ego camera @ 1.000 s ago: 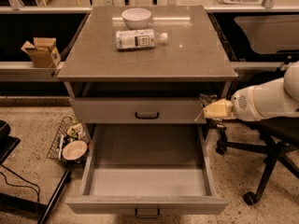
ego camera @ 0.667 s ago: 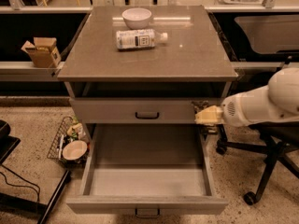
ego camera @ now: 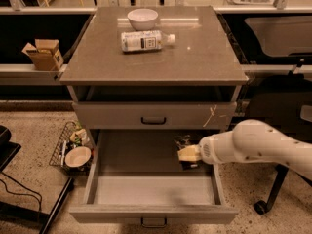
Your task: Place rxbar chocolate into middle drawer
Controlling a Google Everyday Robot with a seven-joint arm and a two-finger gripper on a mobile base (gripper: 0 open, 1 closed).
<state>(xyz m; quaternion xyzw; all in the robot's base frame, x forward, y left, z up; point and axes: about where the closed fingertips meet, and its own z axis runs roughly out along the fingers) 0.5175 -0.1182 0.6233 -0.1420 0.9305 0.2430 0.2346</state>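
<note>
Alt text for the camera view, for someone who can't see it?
The gripper, on a white arm from the right, hangs over the right rear of the open middle drawer. A bottle lies on its side beside a white bowl on the cabinet top above.

Middle drawer open from above, right rear corner taken up.

The hand (ego camera: 185,150) hangs over the right rear of the middle drawer (ego camera: 146,191), and its white arm (ego camera: 263,147) lies across the right wall. The left half and the front of the drawer floor are bare. The closed upper drawer (ego camera: 153,115) roofs the back edge. A wire basket (ego camera: 68,150) crowds the left wall outside.
</note>
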